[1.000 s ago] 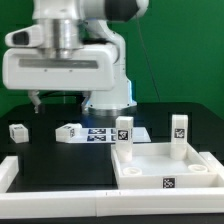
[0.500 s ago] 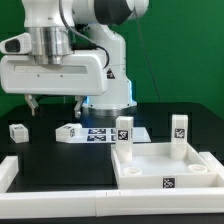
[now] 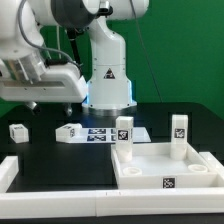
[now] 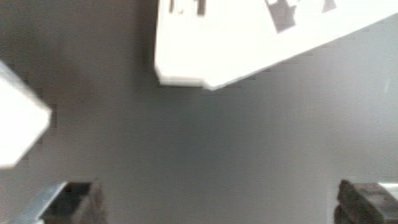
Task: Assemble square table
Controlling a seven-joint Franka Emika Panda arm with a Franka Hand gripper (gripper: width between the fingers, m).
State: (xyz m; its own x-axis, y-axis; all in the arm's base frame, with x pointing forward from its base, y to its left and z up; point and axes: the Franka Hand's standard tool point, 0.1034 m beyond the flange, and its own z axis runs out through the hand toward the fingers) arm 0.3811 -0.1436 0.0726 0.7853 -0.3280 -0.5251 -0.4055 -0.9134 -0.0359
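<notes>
You are swinging the gripper (image 3: 50, 101), wide and empty, away from the slab (image 3: 150, 170), probably fetching a loose leg (image 3: 68, 132).

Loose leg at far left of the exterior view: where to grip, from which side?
Likely from straight above, fingers closing across the leg at mid-length, on its opposite side faces. It lies low on the table, apart from everything else, so both faces look free.

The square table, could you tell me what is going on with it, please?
The robot arm is assembling it. Two upright legs stand at corners of the slab. Two loose legs lie on the table, toward the exterior view's left. The claw hovers over that side, open and empty.
</notes>
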